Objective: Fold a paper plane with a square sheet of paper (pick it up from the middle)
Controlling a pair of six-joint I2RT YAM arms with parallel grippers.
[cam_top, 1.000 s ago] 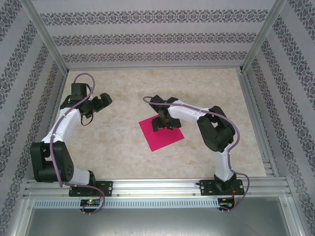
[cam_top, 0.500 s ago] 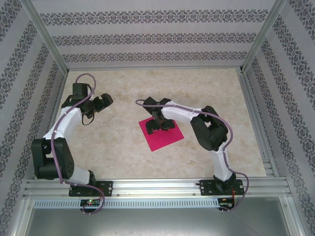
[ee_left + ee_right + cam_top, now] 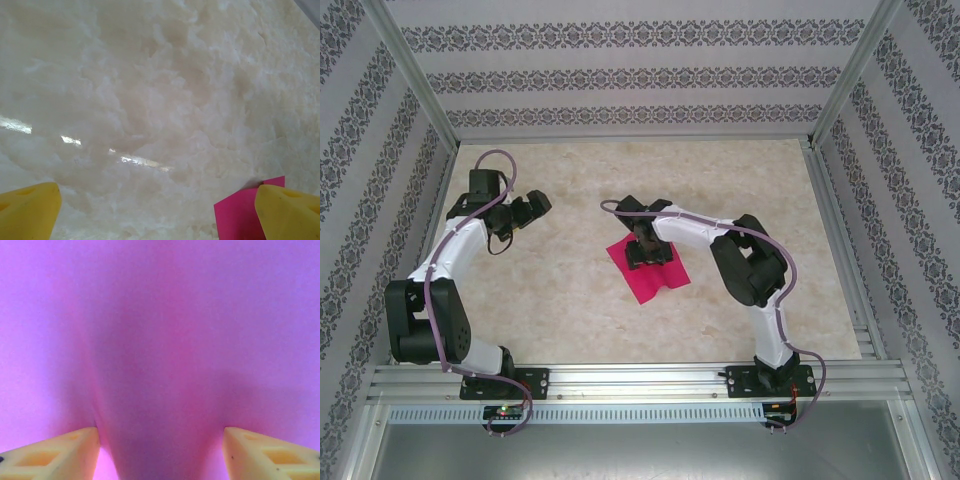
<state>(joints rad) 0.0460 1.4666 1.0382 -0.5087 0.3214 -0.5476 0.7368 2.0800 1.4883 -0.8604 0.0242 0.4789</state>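
Biggest thing is the pale marbled bench (image 3: 550, 290). Its near edge is cut off behind the metal rail the arms are bolted to.

Two arms on it. The left arm (image 3: 450, 255) comes up from 7 o'clock, elbow folded low, and reaches to about 10 o'clock of the bench. The right arm (image 3: 750, 265) rises from 5 o'clock, doubles back at the elbow and stretches its forearm toward the centre, wrist tipped down.

One square sheet of paper (image 3: 655, 280), magenta, roughly mid-bench. It looks buckled rather than flat, and its middle is hidden under the right pincer (image 3: 648, 258). From the right wrist the paper (image 3: 160, 340) is a blurry pink wash with its edges out of frame.

Two pincers, two yellow fingers each. The right pincer (image 3: 160, 432) is down on the sheet and about half spread, with a hump of paper bulging up between the fingers. Can't tell if it's actually squeezing.

The left pincer (image 3: 533, 205) sits at 9 to 10 o'clock of the sheet, well apart from it. In its own camera the left pincer (image 3: 157, 189) is spread wide over bare bench with nothing in it. One paper corner (image 3: 240, 215) pokes in at 5 o'clock, partly behind a finger.
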